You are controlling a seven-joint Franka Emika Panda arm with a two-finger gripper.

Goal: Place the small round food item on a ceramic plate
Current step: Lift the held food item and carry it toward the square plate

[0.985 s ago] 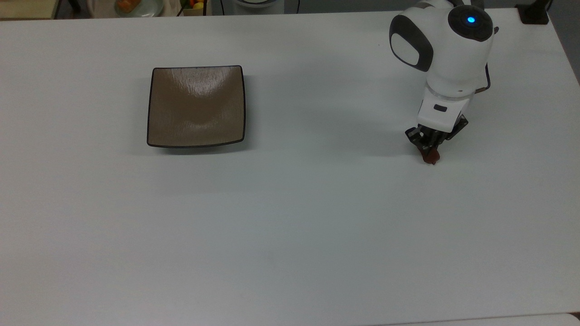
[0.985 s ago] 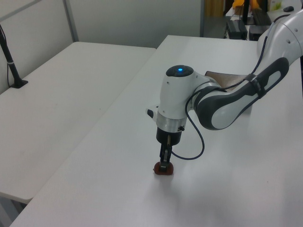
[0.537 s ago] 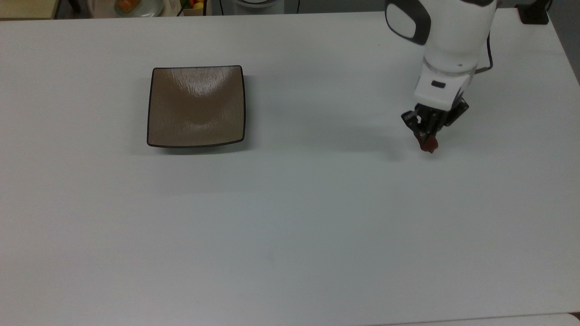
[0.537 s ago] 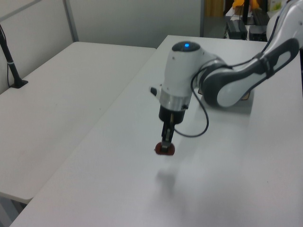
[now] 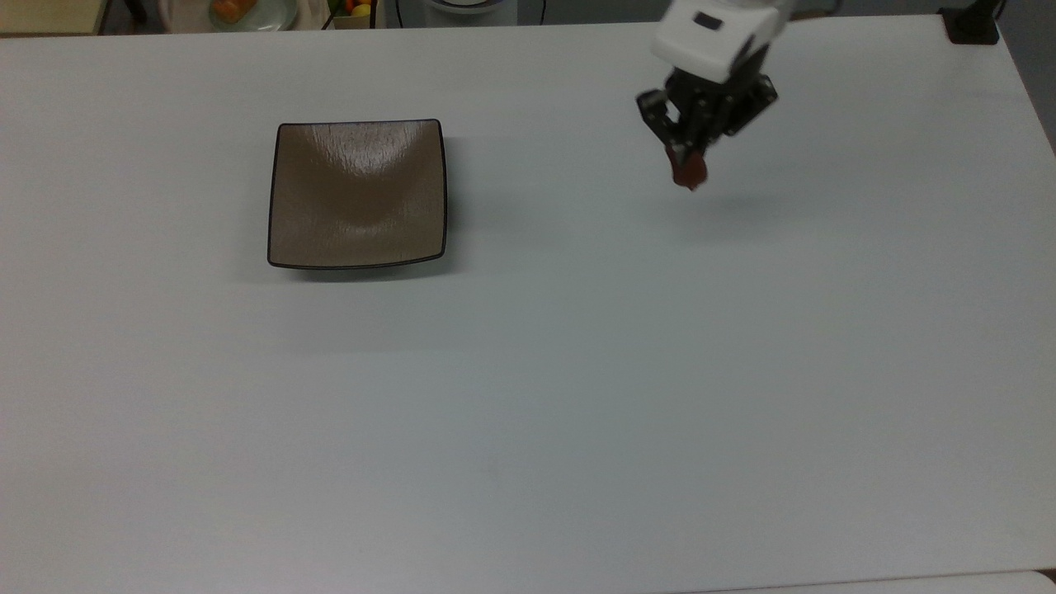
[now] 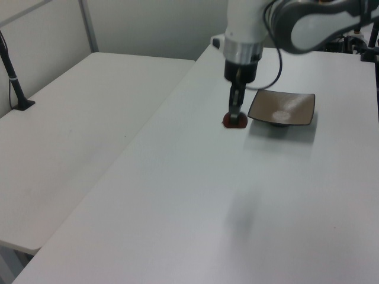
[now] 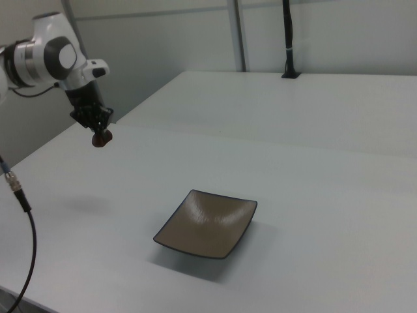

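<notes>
Top view showed the gripper (image 5: 687, 169) hanging above a white table (image 5: 577, 396), its dark fingers pinching a small reddish-brown food lump (image 5: 689, 172) that stuck out just below the fingertips. The lump was off the surface, with a faint shadow on the tabletop a little beyond it toward the top view's right. Well away from the jaws, toward the top view's left, a square tan plate (image 5: 356, 195) with a thin dark rim sat flat on the table, its glazed middle catching a pale reflection and nothing lying in it. In the left view the gripper (image 6: 236, 115) pointed straight down with the lump (image 6: 235, 120) at its tips, and the plate (image 6: 281, 109) lay just past the jaws toward the left view's right, lower than the lump. A second white table (image 6: 71, 136) stood alongside, separated by a narrow seam, with a black post (image 6: 13, 77) rising from its outer edge. In the right view the gripper (image 7: 99, 130) held the lump (image 7: 101, 137) high over the table edge, the plate (image 7: 207, 223) lying well below and to the right view's right of the jaws. Pale wall panels (image 7: 163, 52) closed the room behind, and a black cable (image 7: 19, 215) hung down at the right view's left edge.
</notes>
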